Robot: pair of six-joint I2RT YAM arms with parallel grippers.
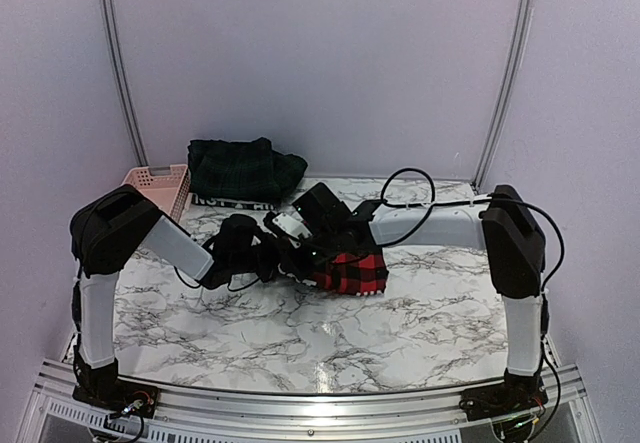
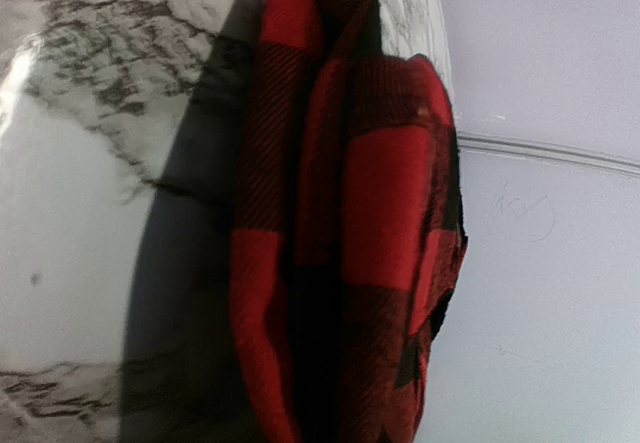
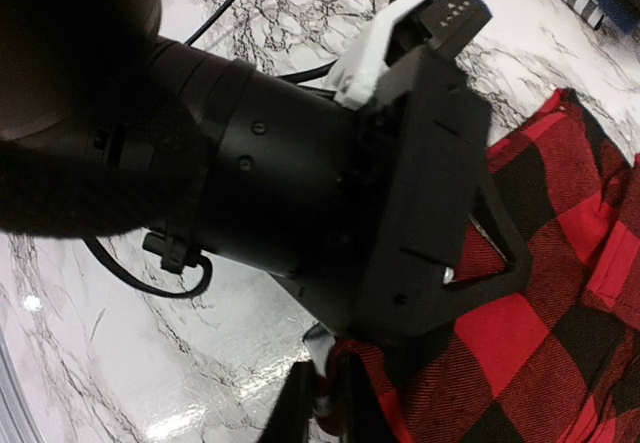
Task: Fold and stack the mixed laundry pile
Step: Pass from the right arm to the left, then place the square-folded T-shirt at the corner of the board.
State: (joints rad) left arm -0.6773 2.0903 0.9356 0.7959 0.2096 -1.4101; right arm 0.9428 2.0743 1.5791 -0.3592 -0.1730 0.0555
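Note:
The red-and-black checked shirt (image 1: 355, 273) lies bunched on the marble table (image 1: 300, 343), in the middle. Both grippers meet at its left edge. My left gripper (image 1: 298, 263) comes in from the left; in its wrist view the shirt (image 2: 380, 213) runs as a narrow fold straight down under the camera and covers the fingers. My right gripper (image 3: 335, 413) is shut, with a red edge of the shirt (image 3: 540, 343) pinched between its dark fingers. The left gripper's black body (image 3: 400, 213) fills the right wrist view. A dark green plaid piece (image 1: 245, 168) lies folded at the back on a navy piece with a white lettered band (image 1: 232, 201).
A pink perforated basket (image 1: 160, 185) stands at the back left, beside the folded pieces. Black cables loop over the right arm (image 1: 410, 203). Pale walls with metal rails enclose the table on three sides.

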